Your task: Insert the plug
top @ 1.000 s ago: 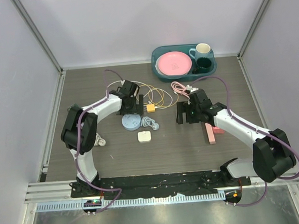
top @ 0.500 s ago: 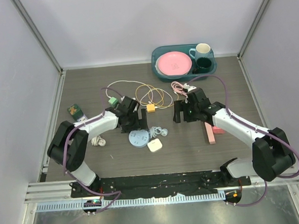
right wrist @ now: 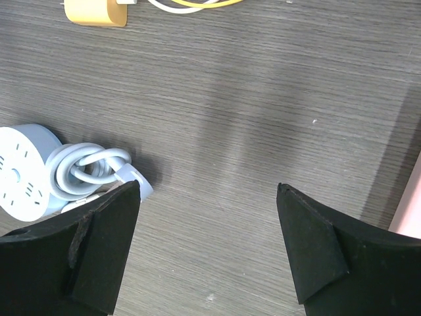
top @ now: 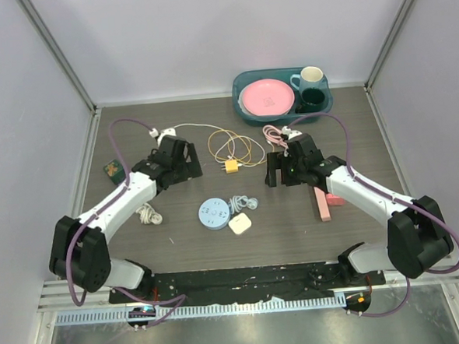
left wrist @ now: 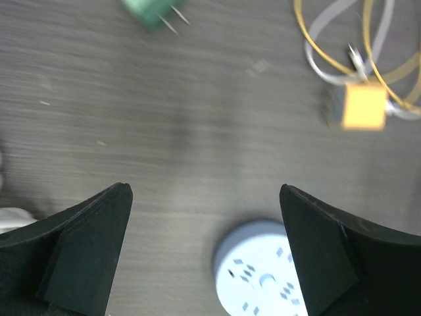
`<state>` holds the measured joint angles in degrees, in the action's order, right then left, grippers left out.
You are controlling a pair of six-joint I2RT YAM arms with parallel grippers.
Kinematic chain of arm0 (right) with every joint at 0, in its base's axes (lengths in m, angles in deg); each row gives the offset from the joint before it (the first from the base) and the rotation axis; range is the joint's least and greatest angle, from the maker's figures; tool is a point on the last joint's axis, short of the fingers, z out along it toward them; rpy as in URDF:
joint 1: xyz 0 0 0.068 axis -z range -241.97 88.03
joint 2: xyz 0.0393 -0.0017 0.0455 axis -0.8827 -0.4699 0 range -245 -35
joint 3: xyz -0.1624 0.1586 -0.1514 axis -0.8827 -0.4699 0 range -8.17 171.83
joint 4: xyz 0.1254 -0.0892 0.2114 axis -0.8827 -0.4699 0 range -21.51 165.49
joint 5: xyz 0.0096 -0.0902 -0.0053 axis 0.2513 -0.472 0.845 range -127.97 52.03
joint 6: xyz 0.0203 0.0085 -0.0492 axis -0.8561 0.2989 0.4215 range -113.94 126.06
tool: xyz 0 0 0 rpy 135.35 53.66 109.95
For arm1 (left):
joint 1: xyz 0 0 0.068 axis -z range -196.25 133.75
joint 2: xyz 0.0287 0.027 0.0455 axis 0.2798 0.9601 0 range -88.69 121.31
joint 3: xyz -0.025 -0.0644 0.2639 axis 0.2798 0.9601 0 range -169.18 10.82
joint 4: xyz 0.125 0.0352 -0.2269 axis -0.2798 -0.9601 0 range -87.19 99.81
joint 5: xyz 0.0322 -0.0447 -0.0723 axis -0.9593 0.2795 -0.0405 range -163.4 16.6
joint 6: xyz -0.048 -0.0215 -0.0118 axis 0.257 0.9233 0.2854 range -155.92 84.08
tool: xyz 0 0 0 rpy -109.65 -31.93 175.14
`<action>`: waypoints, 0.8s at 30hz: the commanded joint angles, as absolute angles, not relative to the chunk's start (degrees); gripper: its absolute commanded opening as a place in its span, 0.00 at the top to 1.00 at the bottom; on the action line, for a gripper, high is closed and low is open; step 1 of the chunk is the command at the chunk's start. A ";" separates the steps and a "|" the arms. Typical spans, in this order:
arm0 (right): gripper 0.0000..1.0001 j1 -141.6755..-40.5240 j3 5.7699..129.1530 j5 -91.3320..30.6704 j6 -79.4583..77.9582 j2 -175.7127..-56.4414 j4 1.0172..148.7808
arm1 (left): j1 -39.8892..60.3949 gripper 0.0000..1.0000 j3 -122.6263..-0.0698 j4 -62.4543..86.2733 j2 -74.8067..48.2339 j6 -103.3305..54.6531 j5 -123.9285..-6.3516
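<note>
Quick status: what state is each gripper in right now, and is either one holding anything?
Left gripper: open, holding nothing.
Right gripper: open, holding nothing.

Robot lab cell. White panels [top: 244,31] in an aluminium frame [top: 57,54] box in the table [top: 296,238]. Left arm [top: 122,202] and right arm [top: 363,195] are bolted to the near rail [top: 244,279]. Staged props, dish tray [top: 237,86] far right.
</note>
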<state>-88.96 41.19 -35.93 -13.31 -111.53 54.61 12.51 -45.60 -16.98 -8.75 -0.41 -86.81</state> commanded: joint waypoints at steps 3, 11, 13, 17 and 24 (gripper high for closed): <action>0.11 -89.13 43.59 -35.08 -12.75 -110.84 57.30 | 4.16 0.00 -53.05 -15.33 -2.75 0.82 -97.30; 0.11 -89.13 44.74 -30.15 -10.20 -114.62 57.39 | -0.16 0.00 -67.30 -15.77 15.88 2.31 -95.20; 0.11 -89.04 45.00 -29.63 -9.58 -114.89 57.13 | -0.69 0.00 -71.52 -17.78 19.13 2.58 -95.11; 0.11 -89.13 44.21 -29.01 -8.27 -114.71 57.13 | -0.87 0.00 -76.53 -19.46 25.64 2.14 -93.88; 0.11 -89.13 42.80 -28.74 -8.26 -115.24 57.83 | -0.87 0.05 -77.69 -20.70 29.08 2.23 -91.68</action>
